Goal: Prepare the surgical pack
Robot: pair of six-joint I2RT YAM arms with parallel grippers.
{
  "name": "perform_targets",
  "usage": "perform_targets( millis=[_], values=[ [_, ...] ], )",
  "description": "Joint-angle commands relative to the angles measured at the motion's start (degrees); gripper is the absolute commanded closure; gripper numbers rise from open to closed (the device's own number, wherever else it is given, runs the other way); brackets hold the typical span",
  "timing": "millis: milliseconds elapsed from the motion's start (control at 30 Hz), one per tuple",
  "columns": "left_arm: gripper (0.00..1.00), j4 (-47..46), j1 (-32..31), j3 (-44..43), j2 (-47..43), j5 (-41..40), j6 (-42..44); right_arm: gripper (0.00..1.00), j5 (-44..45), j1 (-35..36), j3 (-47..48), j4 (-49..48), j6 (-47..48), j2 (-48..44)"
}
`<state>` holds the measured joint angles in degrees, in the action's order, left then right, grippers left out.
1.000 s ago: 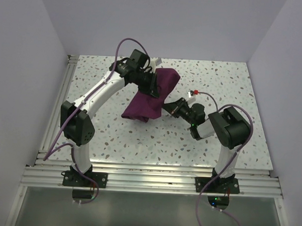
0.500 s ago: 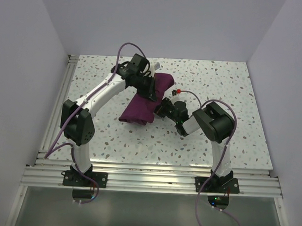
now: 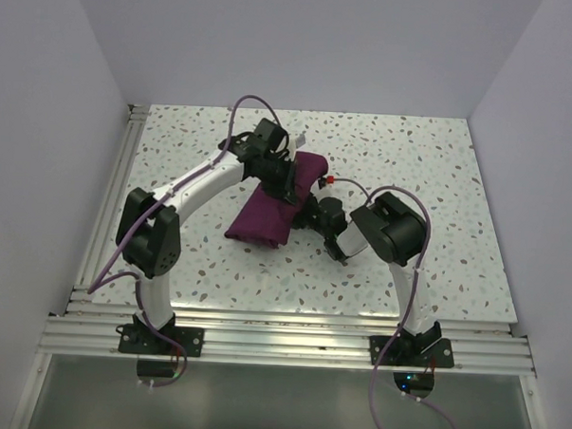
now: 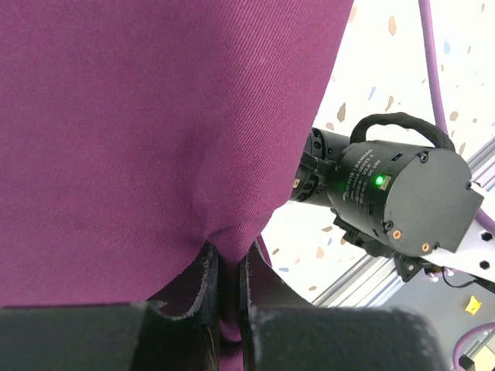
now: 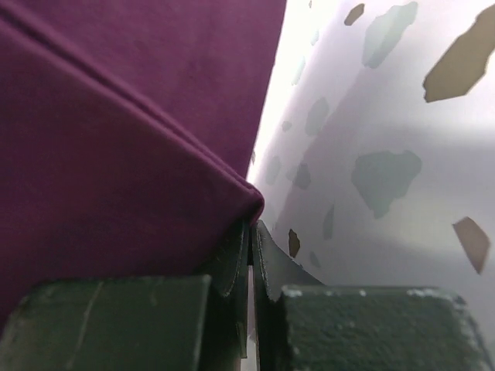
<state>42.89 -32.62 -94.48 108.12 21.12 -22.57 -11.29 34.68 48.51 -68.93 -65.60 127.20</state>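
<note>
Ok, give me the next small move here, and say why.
Probably lower the surgical pack flat onto the table before letting go. The left gripper and right gripper are each shut on a cloth fold, and the pack's far end looks lifted, only its near end resting down.

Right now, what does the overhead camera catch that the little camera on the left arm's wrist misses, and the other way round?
Only the overhead view shows both arms whole, the full speckled table and the surgical pack as a folded purple bundle lying between them. Only the left wrist view shows the left gripper pinching a pucker of cloth, the weave up close, and a green light on the right arm. Both show the purple pack, the right arm and some table.
</note>
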Motion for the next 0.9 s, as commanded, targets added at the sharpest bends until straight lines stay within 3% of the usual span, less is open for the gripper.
perform_targets(
  millis=[0,133,267,333,367,533,600,700,867],
  values=[
    [1.00,-9.93,-2.10,-1.06,-4.67,8.67,-2.83,1.00,3.46,1.09,2.02,3.79,0.65,1.04],
    [1.00,-11.51,-2.18,1.48,-5.02,7.80,-3.01,1.00,4.43,1.10,0.19,2.93,-1.36,0.16],
    [1.00,-13.01,-2.10,3.51,-5.02,6.82,-2.92,0.98,5.49,1.10,-4.20,-4.26,-5.40,0.24],
    [1.00,-13.80,-2.10,4.30,-4.76,7.17,-2.92,0.93,5.58,1.10,-5.35,-7.70,-7.16,1.03],
    [1.00,-14.06,-2.01,4.47,-4.67,7.61,-2.92,0.80,5.58,1.18,-6.14,-11.02,-7.26,1.12],
    [1.00,-13.89,-1.92,4.04,-4.67,7.79,-2.66,0.73,6.19,1.10,-7.46,-10.36,-5.51,-1.06],
    [1.00,-13.80,-1.83,3.95,-4.58,7.53,-2.57,0.77,6.98,1.10,-8.34,-8.25,-5.06,-2.39],
    [1.00,-13.80,-1.22,4.04,-4.67,7.79,-2.31,0.95,7.94,1.01,-8.70,-1.93,-4.01,-5.81],
    [1.00,-12.84,0.01,3.77,-5.02,7.79,-1.43,0.98,10.15,0.92,-9.49,7.29,-1.37,-11.96]
  ],
)
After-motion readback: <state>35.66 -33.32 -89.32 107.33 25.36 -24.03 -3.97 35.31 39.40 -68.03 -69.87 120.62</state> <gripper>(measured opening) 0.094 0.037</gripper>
